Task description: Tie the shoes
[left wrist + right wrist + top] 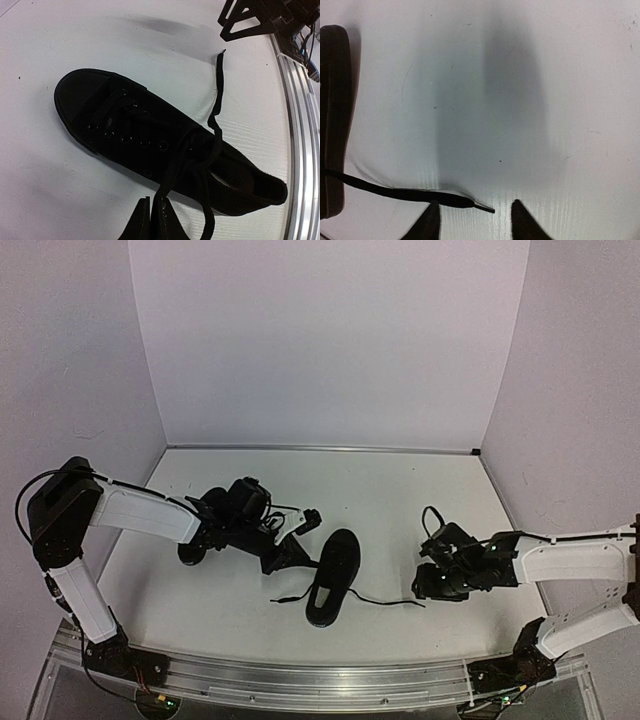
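Pinching a lace [167, 182], left pincer [152, 222] is beside shoe [125, 125].

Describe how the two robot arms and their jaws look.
Both arms, the left arm and the right arm, have white link covers and black joints, wrists and bases. Thin black cables loop beside the left shoulder and above the right wrist. The jaws are black and taper to points.
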{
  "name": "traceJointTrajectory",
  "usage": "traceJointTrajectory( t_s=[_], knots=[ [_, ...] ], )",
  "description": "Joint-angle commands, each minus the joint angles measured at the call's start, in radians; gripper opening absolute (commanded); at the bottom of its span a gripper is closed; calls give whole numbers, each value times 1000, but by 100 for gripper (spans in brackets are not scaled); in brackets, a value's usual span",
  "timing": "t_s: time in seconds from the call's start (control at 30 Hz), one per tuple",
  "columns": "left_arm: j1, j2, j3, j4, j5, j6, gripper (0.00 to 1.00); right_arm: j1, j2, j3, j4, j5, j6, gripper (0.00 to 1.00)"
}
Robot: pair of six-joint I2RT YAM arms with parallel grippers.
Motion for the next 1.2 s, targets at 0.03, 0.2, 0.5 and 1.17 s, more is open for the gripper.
traceJointTrajectory(
  t_s=[0.03, 0.2, 0.5, 1.17],
  knots=[
    [8, -48, 6, 2, -7, 34, 21, -2, -34, 101, 30, -29, -107, 68],
    [3, -154, -45, 37, -62, 78, 34, -2, 6, 217, 114, -139, -277, 68],
    [-6, -196, -53, -12, -91, 159, 45, -1, 318, 531, 119, -365, -483, 39],
    [-20, 0, 21, 26, -10, 227, 48, -12, 538, 667, 112, -582, -537, 33]
  ],
)
